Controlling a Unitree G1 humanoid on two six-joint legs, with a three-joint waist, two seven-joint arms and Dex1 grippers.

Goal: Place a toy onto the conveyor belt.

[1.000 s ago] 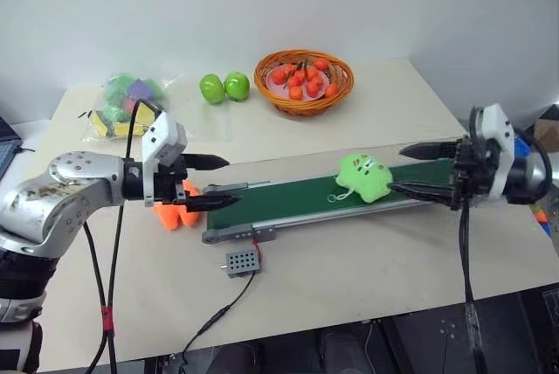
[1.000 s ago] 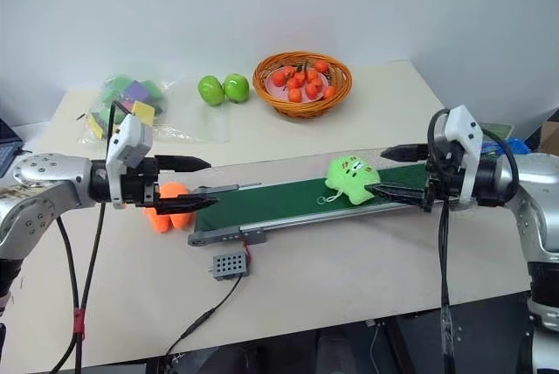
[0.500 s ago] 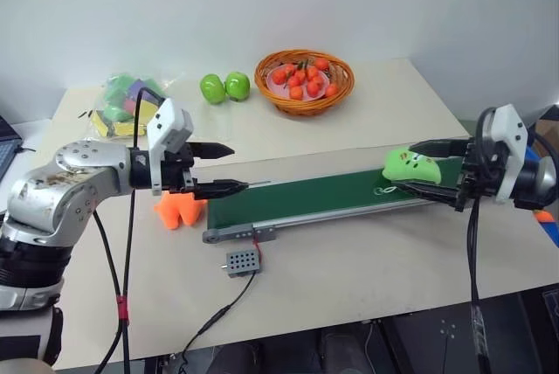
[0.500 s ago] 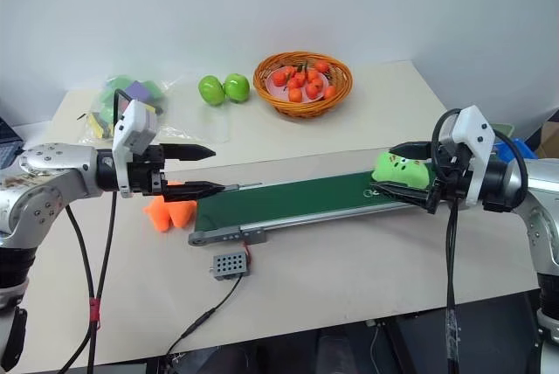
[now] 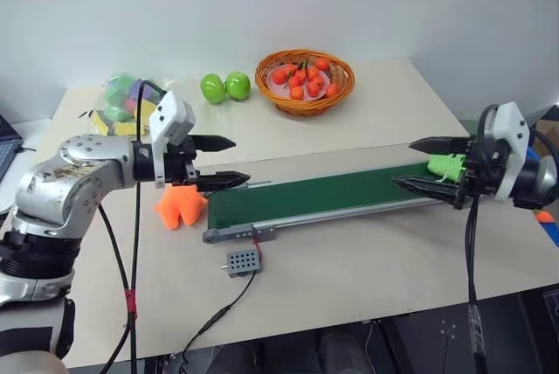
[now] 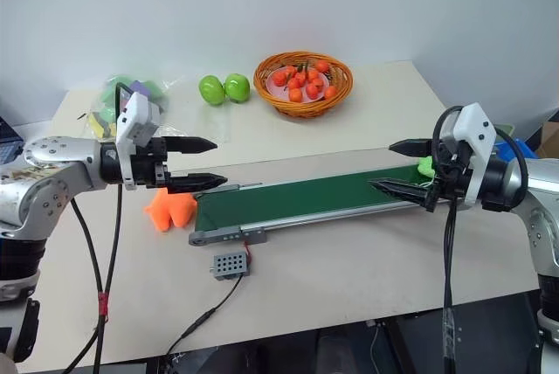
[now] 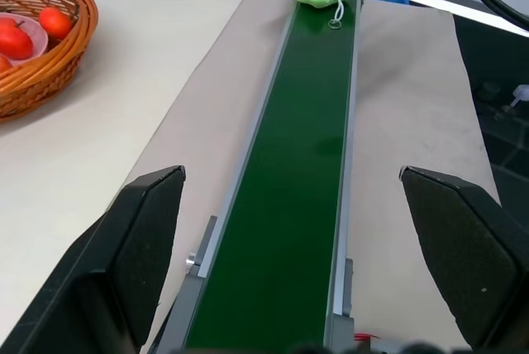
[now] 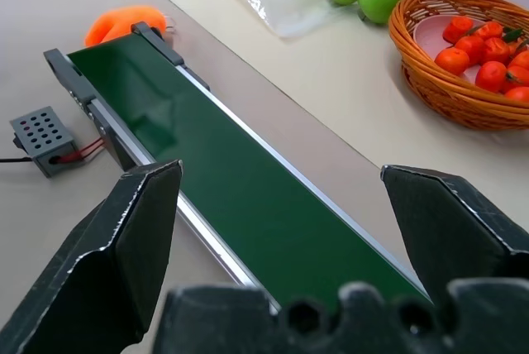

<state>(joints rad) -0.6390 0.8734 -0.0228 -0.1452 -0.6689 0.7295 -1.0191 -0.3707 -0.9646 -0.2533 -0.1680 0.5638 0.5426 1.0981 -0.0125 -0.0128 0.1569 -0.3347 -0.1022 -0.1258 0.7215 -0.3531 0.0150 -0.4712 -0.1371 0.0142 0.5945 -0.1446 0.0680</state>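
The right pincer (image 5: 422, 163) hangs wide open and empty over the far end of the conveyor belt (image 5: 323, 197), its two black fingers pointing back along the belt. The toy (image 5: 446, 165) lies on that end of the belt, below the pincer and behind its two fingers, touched by neither. The left pincer (image 5: 229, 161) is also spread wide and holds nothing, poised over the opposite end of the belt; the orange plush (image 5: 181, 206) sits on the worktop (image 5: 367, 260) just below it, beside the belt frame. The small grey control box (image 5: 242, 261) rests on the worktop near that same end.
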